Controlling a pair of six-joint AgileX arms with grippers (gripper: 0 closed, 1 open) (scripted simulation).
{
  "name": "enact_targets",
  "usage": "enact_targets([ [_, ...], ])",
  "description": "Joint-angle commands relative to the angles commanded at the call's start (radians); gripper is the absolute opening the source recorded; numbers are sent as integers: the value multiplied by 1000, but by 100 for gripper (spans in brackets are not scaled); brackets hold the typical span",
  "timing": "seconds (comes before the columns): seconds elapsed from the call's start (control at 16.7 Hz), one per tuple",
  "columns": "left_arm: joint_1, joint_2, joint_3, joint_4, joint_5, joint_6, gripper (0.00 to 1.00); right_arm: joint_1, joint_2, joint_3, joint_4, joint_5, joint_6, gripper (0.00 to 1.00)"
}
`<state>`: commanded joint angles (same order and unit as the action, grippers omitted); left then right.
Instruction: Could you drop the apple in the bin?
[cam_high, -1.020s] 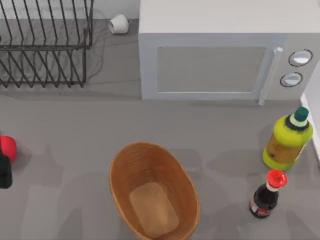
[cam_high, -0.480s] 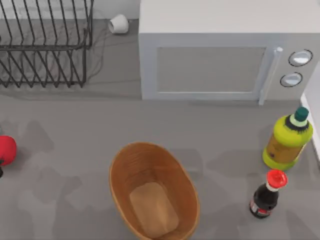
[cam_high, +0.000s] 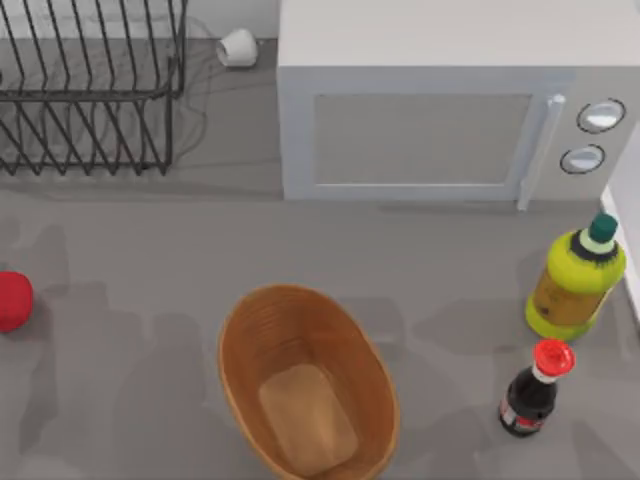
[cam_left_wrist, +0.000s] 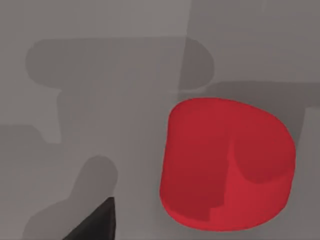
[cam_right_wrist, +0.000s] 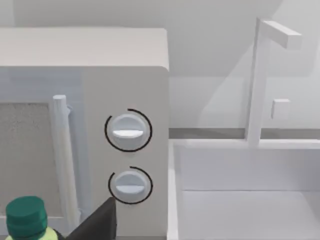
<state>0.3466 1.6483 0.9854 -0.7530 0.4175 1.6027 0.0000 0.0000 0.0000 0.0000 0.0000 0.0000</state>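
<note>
On table's far left: apple (cam_high: 12, 299) | just beside left jaws' fingertip (cam_left_wrist: 95, 224)

Open grey worktop (cam_high: 150, 250) runs between the apple (cam_high: 13, 300) at the left edge and the basket (cam_high: 305, 380) near the front edge, nothing standing between them. The basket's mouth is open from above. Along the back edge a wire rack (cam_high: 90, 90) and a microwave (cam_high: 440, 120) stand. Two bottles, yellow (cam_high: 575, 285) and dark (cam_high: 530, 390), crowd the right edge.
</note>
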Motion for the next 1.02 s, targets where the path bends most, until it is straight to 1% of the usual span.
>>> enact_targets([
  [0.18, 16, 69, 51, -27, 19, 71, 100, 0, 0, 0, 0, 0, 0, 100],
  [0.6, 6, 80, 44, -9, 18, 65, 100, 0, 0, 0, 0, 0, 0, 100],
  [1.02, -70, 215, -37, 249, 9, -17, 100, 0, 0, 0, 0, 0, 0, 100],
])
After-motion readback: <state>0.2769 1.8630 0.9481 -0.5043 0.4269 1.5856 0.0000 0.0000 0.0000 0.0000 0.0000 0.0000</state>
